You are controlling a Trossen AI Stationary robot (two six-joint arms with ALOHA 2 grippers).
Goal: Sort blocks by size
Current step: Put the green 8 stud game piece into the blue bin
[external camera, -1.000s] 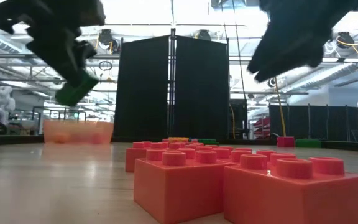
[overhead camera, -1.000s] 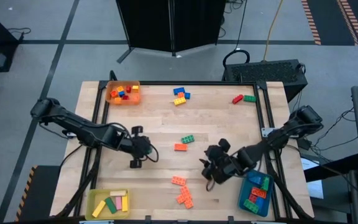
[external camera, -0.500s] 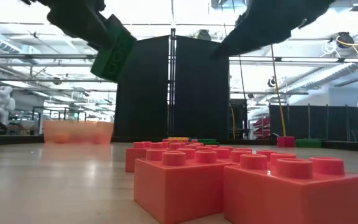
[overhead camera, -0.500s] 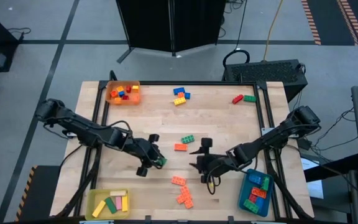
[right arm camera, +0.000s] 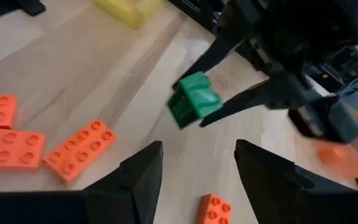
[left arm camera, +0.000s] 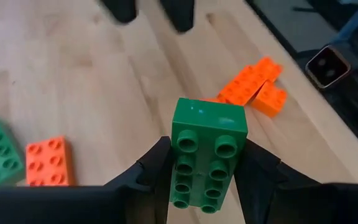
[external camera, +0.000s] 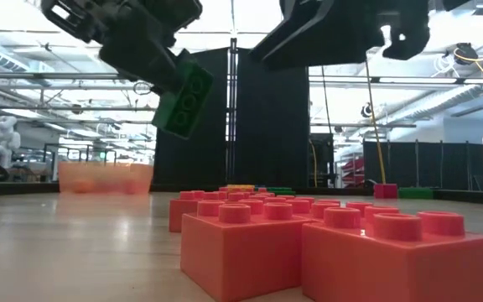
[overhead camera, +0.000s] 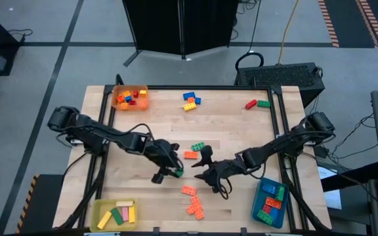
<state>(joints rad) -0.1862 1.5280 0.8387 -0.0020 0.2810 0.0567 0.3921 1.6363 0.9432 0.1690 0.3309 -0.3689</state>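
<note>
1. The left gripper (overhead camera: 173,169) is hanging above the middle of the table, slightly below the frame's centre in the high view, and is clenching a green block (left arm camera: 206,151) between its fingers (left arm camera: 156,169).
2. In the low view that green block (external camera: 184,98) is sitting tilted in the upper left of the frame, well clear of the tabletop.
3. The right gripper (overhead camera: 202,169) is hovering just right of the left one in the high view, its fingers (right arm camera: 143,174) standing apart and grasping nothing.
4. In the right wrist view the green block (right arm camera: 193,99) is showing near the frame's centre, pinched by the other arm's dark fingers.
5. A green block (overhead camera: 197,146) and an orange block (overhead camera: 190,155) are lying side by side just above the two grippers in the high view.
6. A cluster of orange blocks (overhead camera: 191,200) is lying at lower centre.
7. Blue and yellow blocks (overhead camera: 189,99) are sitting at upper centre; a red and a green block (overhead camera: 257,103) are lying at upper right.
8. The orange tray (overhead camera: 115,105) at upper left, the yellow tray (overhead camera: 99,210) at lower left and the blue tray (overhead camera: 257,212) at lower right are each holding blocks.
</note>
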